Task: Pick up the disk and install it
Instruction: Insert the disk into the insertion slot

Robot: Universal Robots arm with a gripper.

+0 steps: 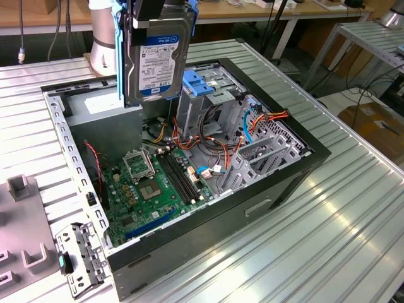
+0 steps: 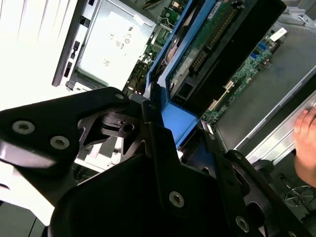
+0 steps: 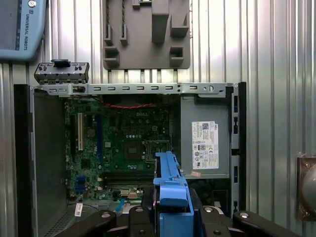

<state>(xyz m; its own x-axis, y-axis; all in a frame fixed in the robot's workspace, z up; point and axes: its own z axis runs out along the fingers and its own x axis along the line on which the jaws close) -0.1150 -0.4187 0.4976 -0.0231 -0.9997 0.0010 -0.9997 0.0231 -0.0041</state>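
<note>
In the exterior view, the gripper (image 1: 153, 14) at the top centre of the frame is clamped on the upper edge of the disk (image 1: 158, 60). The disk hangs upright, label facing the camera, above the rear part of the open computer case (image 1: 287, 173). The case lies on the ribbed metal table (image 1: 315, 252), and its green motherboard (image 1: 154, 186) is exposed in the lower-left part of the case. In the second wrist view, the black fingers (image 2: 116, 111) pinch the disk's blue carrier frame, with the silver power supply (image 2: 111, 44) beyond and a person's hand (image 2: 307, 140) resting at the case's edge. In the first wrist view, the blue frame stands edge-on over the motherboard, beside the power supply, and a grey fixture (image 3: 148, 34) lies beyond the case.
</note>
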